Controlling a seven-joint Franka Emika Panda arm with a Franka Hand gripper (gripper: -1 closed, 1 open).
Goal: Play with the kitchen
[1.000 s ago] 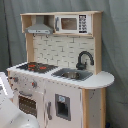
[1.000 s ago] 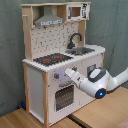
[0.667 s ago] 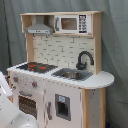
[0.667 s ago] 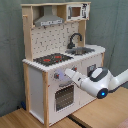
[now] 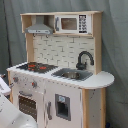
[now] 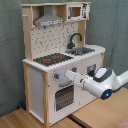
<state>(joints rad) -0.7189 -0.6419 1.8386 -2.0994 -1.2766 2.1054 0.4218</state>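
Observation:
The kitchen (image 5: 60, 50) is a tall toy of light wood and white panels, seen in both exterior views. It has a black stovetop (image 5: 35, 66) with red burners, a black faucet (image 5: 84, 57) over a sink (image 5: 72, 74), and a grey hood (image 5: 39, 29). In the second exterior view my gripper (image 6: 64, 75) reaches in from the right to the kitchen (image 6: 35, 90) front. Its tip is at a knob (image 6: 56, 76) just above the oven door (image 6: 64, 97), below the stovetop (image 6: 52, 59). In the first exterior view only the white arm (image 5: 10, 114) shows, at the bottom left.
A toy microwave (image 5: 70, 23) sits on the top shelf beside the hood. A rounded counter end (image 5: 102, 79) sticks out past the sink. The kitchen stands on a wooden surface (image 6: 100, 114), with a grey-green curtain (image 6: 10, 50) behind it.

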